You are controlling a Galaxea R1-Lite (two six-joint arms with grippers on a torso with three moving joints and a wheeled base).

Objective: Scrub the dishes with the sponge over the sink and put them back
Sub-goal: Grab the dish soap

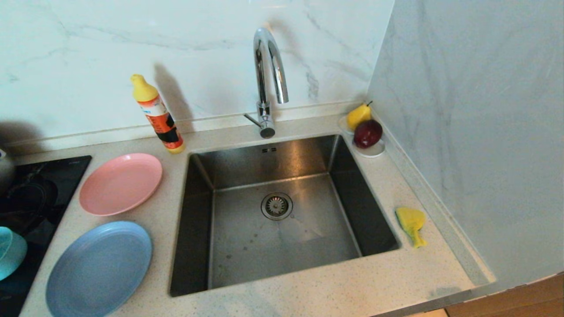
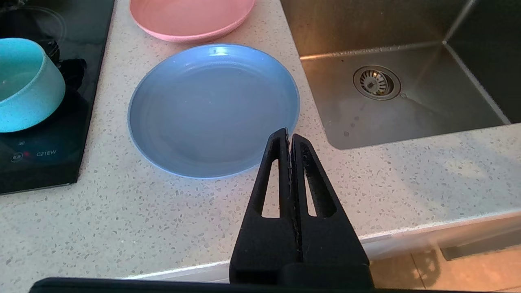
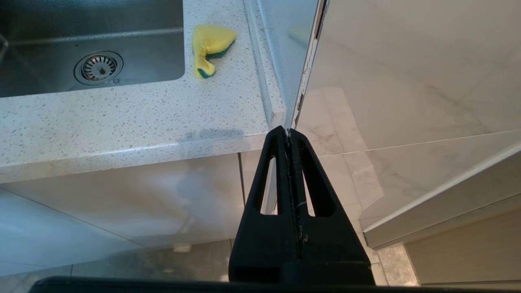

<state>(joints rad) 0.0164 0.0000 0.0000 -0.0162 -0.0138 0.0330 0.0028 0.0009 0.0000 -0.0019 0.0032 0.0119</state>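
Left gripper (image 2: 288,136): fingers pressed together, holding nothing, hanging above the front edge of the countertop (image 2: 122,228) near the rim of the light-blue plate (image 2: 213,110). Right gripper (image 3: 288,134): fingers likewise closed and empty, out past the counter's front right corner, over the floor and cabinet front. Neither arm appears in the head view.

Sink (image 1: 282,246): square steel basin set in the speckled counter, round strainer drain (image 1: 276,205) in its floor, curved chrome tap (image 1: 268,79) behind it.

Dishes, all left of the sink: pink plate (image 1: 120,183) lies flat on the counter toward the back; light-blue plate lies flat just in front of it, close but not touching. Teal bowl (image 2: 26,83) stands on the black hob (image 1: 31,193) at the far left.

Sponge (image 1: 411,223): yellow with a green layer, crumpled, on the counter right of the sink, near the side wall.

Also noted: orange bottle with yellow cap (image 1: 157,115) behind the pink plate; white saucer (image 1: 372,150) at the back right corner carrying a yellow pear (image 1: 358,115) and a dark red fruit (image 1: 368,133).
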